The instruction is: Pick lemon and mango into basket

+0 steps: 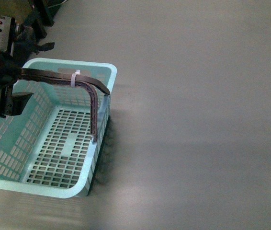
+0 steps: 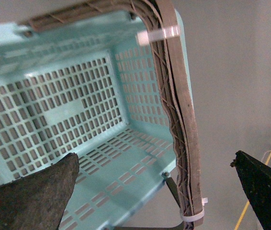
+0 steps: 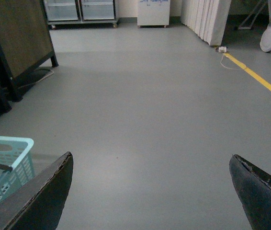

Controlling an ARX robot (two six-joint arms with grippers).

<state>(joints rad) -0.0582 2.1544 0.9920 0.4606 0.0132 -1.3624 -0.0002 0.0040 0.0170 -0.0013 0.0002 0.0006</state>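
Left claw [image 2: 154,155] wide open over basket [image 2: 140,86], empty

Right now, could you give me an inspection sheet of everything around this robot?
Surface: bare grey floor.
Job's things: teal basket, nothing seen inside; white zip tie on its brown handles; no lemon or mango seen.
Clutter: nothing seen.
Grippers: left gripper open over the basket; right gripper open over the floor.
Cables: white cable by the yellow line.
Surroundings: cabinets, wooden board on a black stand.
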